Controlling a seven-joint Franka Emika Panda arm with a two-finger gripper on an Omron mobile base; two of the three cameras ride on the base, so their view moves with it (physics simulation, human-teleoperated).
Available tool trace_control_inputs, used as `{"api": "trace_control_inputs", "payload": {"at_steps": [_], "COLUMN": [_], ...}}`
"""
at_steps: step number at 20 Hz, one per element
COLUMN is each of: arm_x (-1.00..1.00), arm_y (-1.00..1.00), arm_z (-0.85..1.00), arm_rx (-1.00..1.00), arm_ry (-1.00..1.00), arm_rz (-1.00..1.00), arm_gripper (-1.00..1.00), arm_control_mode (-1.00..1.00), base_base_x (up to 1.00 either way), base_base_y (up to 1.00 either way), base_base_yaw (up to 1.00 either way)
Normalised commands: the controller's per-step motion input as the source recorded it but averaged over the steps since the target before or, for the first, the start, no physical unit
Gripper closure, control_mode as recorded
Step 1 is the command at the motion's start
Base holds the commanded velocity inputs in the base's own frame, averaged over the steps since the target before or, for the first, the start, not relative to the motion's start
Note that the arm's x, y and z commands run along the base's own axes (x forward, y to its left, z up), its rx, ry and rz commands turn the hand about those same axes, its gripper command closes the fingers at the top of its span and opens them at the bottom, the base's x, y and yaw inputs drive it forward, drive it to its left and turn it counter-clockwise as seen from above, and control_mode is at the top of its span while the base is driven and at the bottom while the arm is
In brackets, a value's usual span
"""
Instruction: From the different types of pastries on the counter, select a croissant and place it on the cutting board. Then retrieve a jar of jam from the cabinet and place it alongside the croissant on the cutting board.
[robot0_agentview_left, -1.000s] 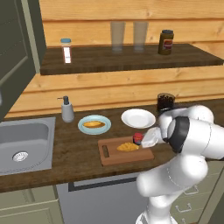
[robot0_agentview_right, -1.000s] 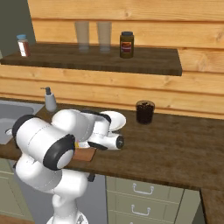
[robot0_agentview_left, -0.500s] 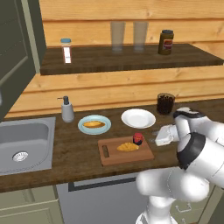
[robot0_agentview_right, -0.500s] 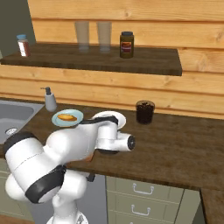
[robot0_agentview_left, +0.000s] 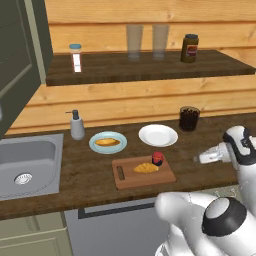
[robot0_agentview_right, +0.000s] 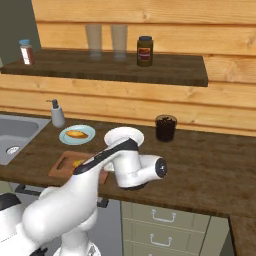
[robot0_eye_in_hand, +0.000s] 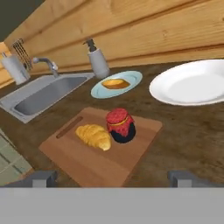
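Observation:
The cutting board lies on the counter with its slot handle toward the sink. On it the croissant rests beside the jar of jam, which stands upright, the two close together or touching. My gripper is open and holds nothing; it hovers low, a short way back from the board's near edge. From the left base camera the board, croissant and jar sit at the counter's front, and my hand is to their right. The longer oval pastry lies on a light blue plate.
A white plate and a dark cup stand behind the board. A soap dispenser and steel sink are to the left. The shelf above holds a brown jar, two glasses and a small shaker.
My hand has drawn back to the right, away from the jar of jam, with the jaws staying open. The jar and croissant have not moved on the board.

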Motion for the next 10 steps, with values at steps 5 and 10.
{"api": "trace_control_inputs", "payload": {"at_steps": [5, 10], "arm_x": [-0.61, -0.65], "arm_y": [-0.16, 0.00], "arm_z": [0.41, 0.36], "arm_rx": [0.00, 0.00], "arm_ry": [0.21, 0.16], "arm_rz": [-0.64, -0.71], "arm_gripper": [-1.00, -1.00], "arm_control_mode": [-1.00, -1.00], "base_base_x": [0.00, 0.00], "base_base_y": [0.00, 0.00], "base_base_yaw": [0.00, 0.00]}}
